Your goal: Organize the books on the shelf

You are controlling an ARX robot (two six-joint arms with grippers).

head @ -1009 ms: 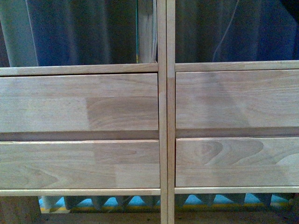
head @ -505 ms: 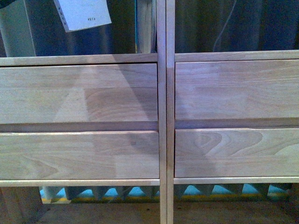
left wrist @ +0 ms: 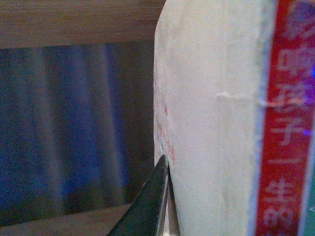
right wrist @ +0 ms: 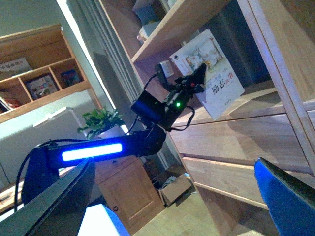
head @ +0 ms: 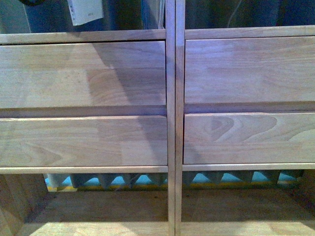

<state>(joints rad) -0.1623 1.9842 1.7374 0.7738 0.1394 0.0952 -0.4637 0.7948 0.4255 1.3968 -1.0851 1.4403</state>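
The white-covered book (right wrist: 216,78) hangs tilted in front of the shelf's open compartment, above the left drawers, with my left gripper (right wrist: 198,77) shut on it. In the left wrist view its white cover and red spine (left wrist: 283,147) fill the right half of the picture, and one dark finger (left wrist: 147,206) lies against the cover. In the front view only the book's lower corner (head: 84,11) shows at the top left. The thicker book (head: 156,12) stands against the shelf's central upright (head: 171,118). My right gripper (right wrist: 172,206) is open and empty, well back from the shelf.
The drawer fronts (head: 83,73) fill the front view, with the shelf's bottom board showing under them. A dark curtain (left wrist: 59,132) hangs behind the open compartment. A small wooden cabinet (right wrist: 130,196), a potted plant (right wrist: 101,123), a cardboard box (right wrist: 174,189) and a wall cubby (right wrist: 44,83) lie beyond my left arm.
The shelf has slid upward in the front view. The white-covered book came into view at the top left and now shows only its lower corner.
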